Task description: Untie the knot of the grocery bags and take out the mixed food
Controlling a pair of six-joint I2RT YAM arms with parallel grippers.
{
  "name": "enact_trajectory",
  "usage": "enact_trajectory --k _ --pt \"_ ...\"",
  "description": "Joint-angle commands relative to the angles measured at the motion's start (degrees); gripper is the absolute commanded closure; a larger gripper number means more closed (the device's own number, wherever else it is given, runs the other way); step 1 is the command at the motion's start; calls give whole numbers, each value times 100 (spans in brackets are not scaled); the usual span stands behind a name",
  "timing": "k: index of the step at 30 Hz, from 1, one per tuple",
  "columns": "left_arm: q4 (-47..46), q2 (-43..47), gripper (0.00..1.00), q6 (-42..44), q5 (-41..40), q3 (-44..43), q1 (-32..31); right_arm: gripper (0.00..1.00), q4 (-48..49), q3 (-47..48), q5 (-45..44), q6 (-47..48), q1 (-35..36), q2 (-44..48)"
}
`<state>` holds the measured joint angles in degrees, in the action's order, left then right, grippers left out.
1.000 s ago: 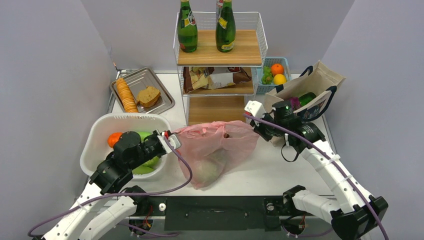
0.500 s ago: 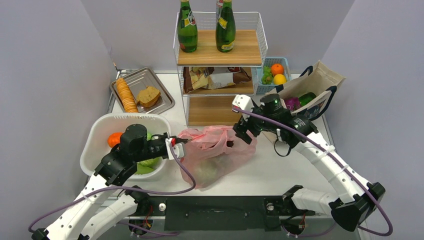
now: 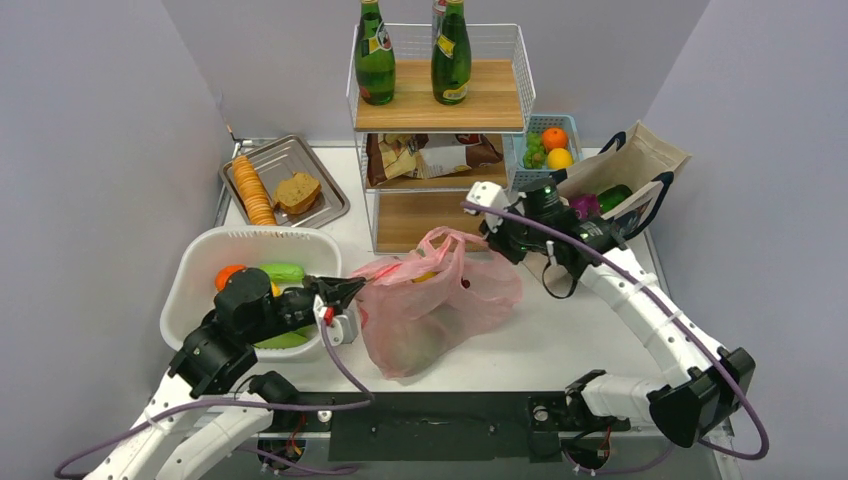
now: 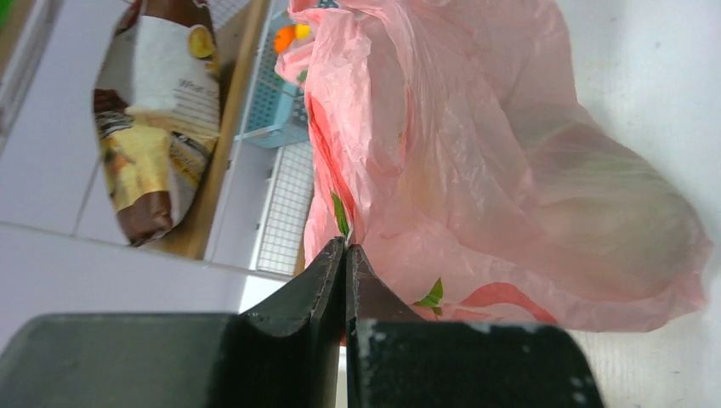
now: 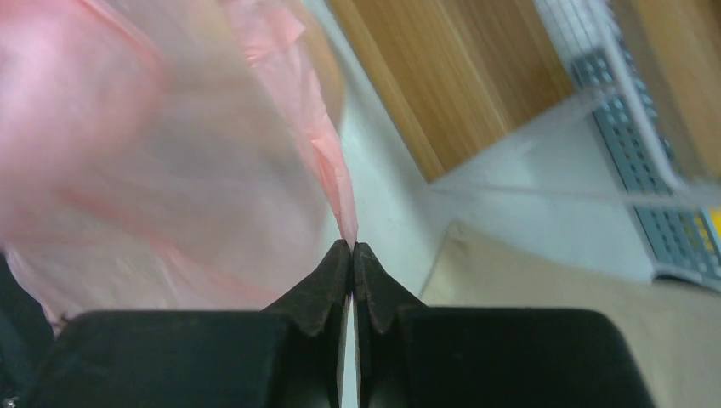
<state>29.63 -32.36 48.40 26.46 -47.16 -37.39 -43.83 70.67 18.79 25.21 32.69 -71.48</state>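
Observation:
The pink grocery bag [image 3: 435, 305] lies mid-table, its top pulled up and apart. One handle loop [image 3: 441, 238] stands up; I see no tied knot. Something yellow [image 3: 426, 276] shows in the bag's mouth, and a pale round shape [image 3: 415, 342] shows through the plastic. My left gripper [image 3: 350, 291] is shut on the bag's left edge, as the left wrist view shows [image 4: 345, 247]. My right gripper [image 3: 492, 236] is shut on a thin strip of the bag's right top edge, also seen in the right wrist view [image 5: 352, 245]. The bag fills much of the left wrist view [image 4: 476, 170].
A white tub [image 3: 200, 262] with an orange, a cucumber and green fruit stands at the left. Behind the bag is a wire shelf [image 3: 520, 60] with two green bottles [image 3: 375, 55] and snack packets. A blue basket [image 3: 532, 172], a beige tote [image 3: 640, 155] and a metal tray [image 3: 300, 155] stand at the back.
The bag's top has been drawn up and opened, and the bag now stands taller. My left arm pulled back toward its base; my right gripper shifted left and toward the shelf.

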Motion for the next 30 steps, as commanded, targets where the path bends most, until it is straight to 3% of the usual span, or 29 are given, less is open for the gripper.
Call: enact_trajectory --k 1,8,9,10,11,12,14,16,20,26,30 --pt "-285 550 100 389 -723 336 44 100 -291 236 93 -239 -584 635" --pt "-1122 1077 100 979 -1657 1338 96 100 -579 33 308 -857 -824 1387" --pt "-1162 1163 96 1049 -1681 1478 98 100 -595 7 384 -1017 -825 1420" --pt "-1201 1151 75 763 -1712 1489 102 100 -593 -19 417 -1097 -825 1473" --pt "-1200 1064 63 510 -1705 1272 96 100 -592 -19 471 -1273 -825 1494" --pt "-1048 676 44 -81 -1512 1034 92 100 -591 23 500 -1365 -825 1503" --pt "-299 -289 33 -1056 -945 -648 87 100 -555 142 570 -1663 -825 1477" --pt "294 -1352 29 -2237 -501 -1989 83 100 -482 261 643 -1987 -825 1454" --pt "782 -2694 26 -3338 372 -3604 -47 100 -285 321 648 -2487 -825 1535" --pt "1159 -3670 29 -3002 -10 -4378 -947 100 -92 249 481 -3012 -826 1660" --pt "1221 -3741 36 -2753 26 -4137 -1198 100 -6 278 402 -3446 -840 1712"
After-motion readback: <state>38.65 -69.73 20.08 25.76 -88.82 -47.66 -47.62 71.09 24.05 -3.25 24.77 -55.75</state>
